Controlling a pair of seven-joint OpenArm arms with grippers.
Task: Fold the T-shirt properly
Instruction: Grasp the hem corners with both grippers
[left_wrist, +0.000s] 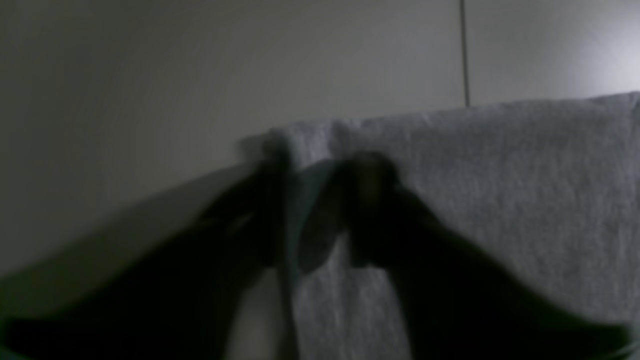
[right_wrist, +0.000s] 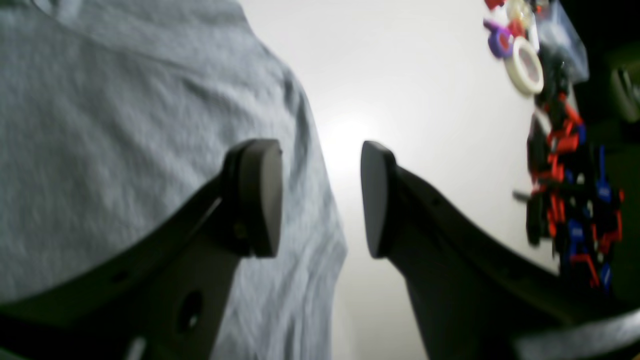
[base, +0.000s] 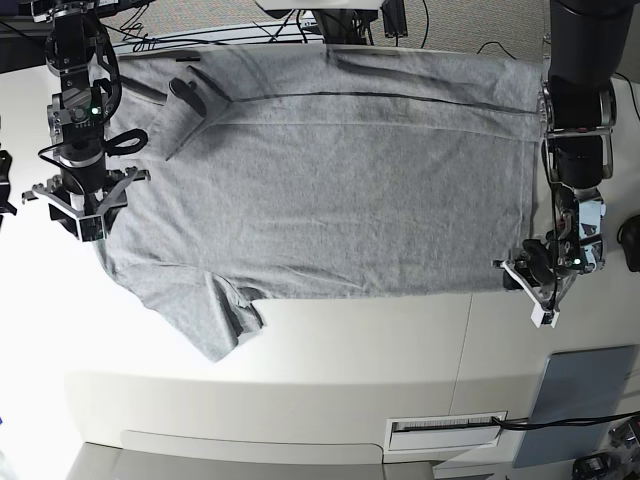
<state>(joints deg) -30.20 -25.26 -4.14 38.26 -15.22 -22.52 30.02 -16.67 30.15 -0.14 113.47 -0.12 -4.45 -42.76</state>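
Note:
The heather-grey T-shirt (base: 330, 190) lies spread flat on the white table (base: 330, 370), plain side up, with one sleeve (base: 215, 318) crumpled at the front left. My left gripper (base: 527, 273) is at the shirt's front right corner. In the blurred left wrist view its dark fingers (left_wrist: 370, 190) are still closing on the cloth edge (left_wrist: 500, 190), with a fold of fabric between them (left_wrist: 320, 195). My right gripper (base: 85, 208) is open and empty at the shirt's left edge. One pad (right_wrist: 257, 197) hangs over the shirt (right_wrist: 125, 110), the other over bare table, with open space between them (right_wrist: 320, 200).
A flat grey-blue pad (base: 590, 390) lies at the front right. In the right wrist view a tape roll (right_wrist: 524, 67) and a heap of red, blue and black parts (right_wrist: 570, 175) sit at the table's edge. Cables run along the back edge (base: 300, 20).

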